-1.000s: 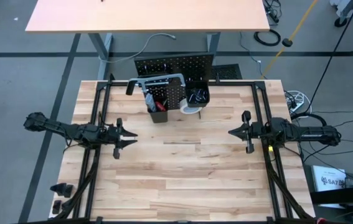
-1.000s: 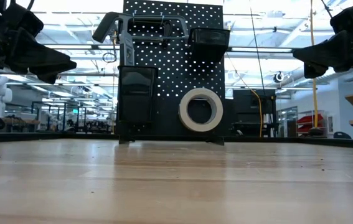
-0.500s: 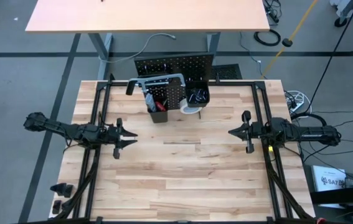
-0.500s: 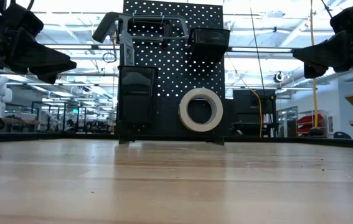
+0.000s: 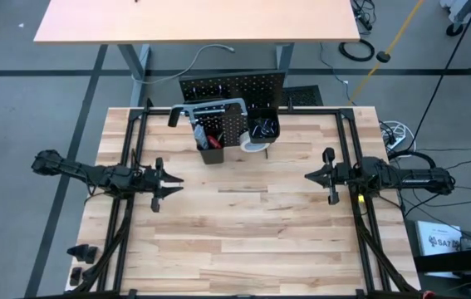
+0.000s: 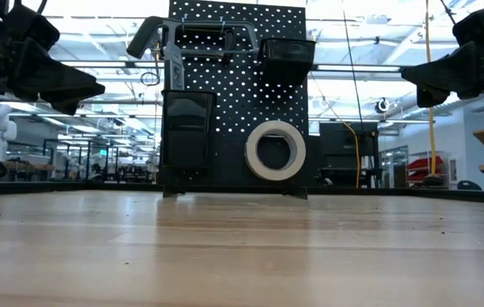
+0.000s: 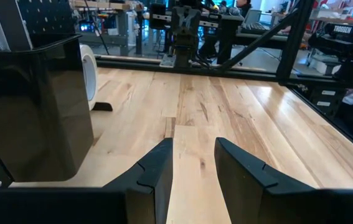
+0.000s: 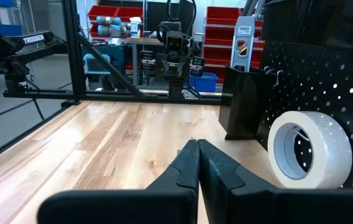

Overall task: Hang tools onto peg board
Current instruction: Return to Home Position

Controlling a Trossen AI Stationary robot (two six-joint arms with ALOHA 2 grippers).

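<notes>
Well, left hand (image 5: 174,184) parted, right hand (image 5: 309,176) closed; tools (image 5: 208,138) in bin (image 5: 211,155) prob. a spirit level and a red tool, half-hidden.

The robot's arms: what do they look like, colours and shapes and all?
Both are slim, jointed, matte black. The left gripper and right gripper each end in two angular black fingers tapering to wedges. Black cables trail beside them; a yellow mark shows by the right wrist.

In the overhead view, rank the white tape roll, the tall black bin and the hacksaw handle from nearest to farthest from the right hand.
1. White tape roll, low on the peg board, on the side toward the right hand.
2. Tall black bin, on the board's other side.
3. Hacksaw handle, top corner beyond the bin, farthest.
</notes>
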